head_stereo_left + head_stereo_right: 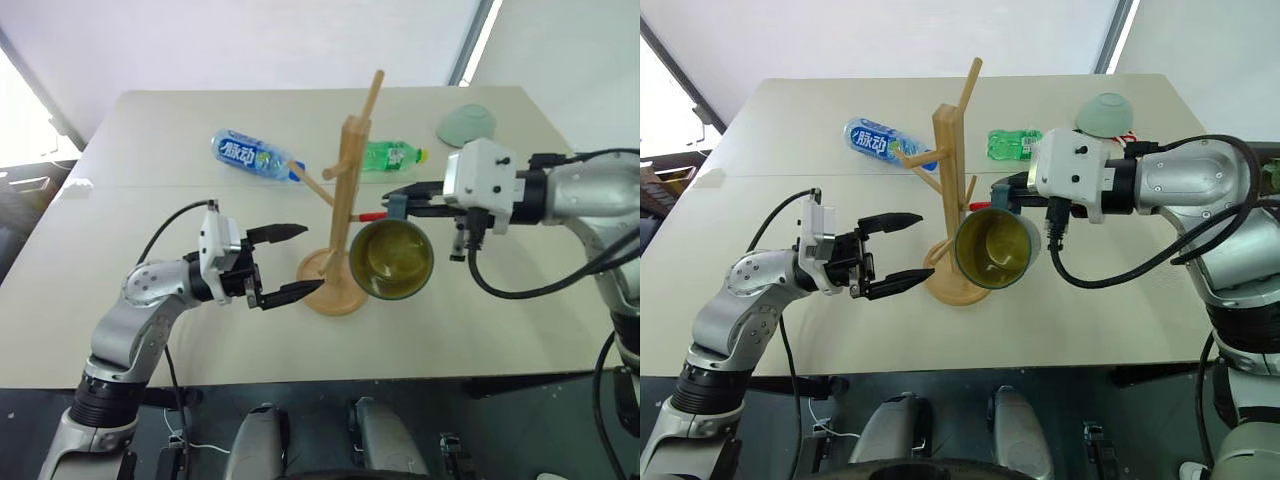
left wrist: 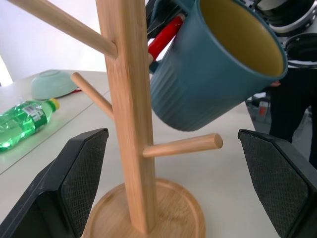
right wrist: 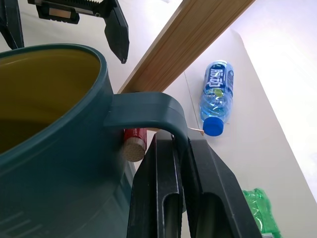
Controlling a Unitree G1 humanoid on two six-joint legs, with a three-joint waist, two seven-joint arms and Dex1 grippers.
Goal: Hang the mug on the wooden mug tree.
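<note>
Mug (image 1: 392, 260) hangs in the air at centre frame of the left eye view, tipped so its olive-yellow mouth faces the camera, just right of the wooden mug tree (image 1: 345, 190) and overlapping its round base in the picture. Its loop handle points up and is pinched by the right gripper (image 1: 397, 205), whose two black fingers are pressed together on the handle, as the right wrist view shows. A red-tipped peg (image 3: 133, 141) sits just beside the handle, against the mug's wall; whether it has entered the loop cannot be told. Lower left of the tree, the left gripper (image 1: 295, 262) stands spread wide and empty, its fingertips flanking the tree's post without touching it. On the table (image 1: 150, 130) behind lie a blue bottle (image 1: 250, 155), a green bottle (image 1: 392, 156) and a pale green bowl (image 1: 467, 124).
</note>
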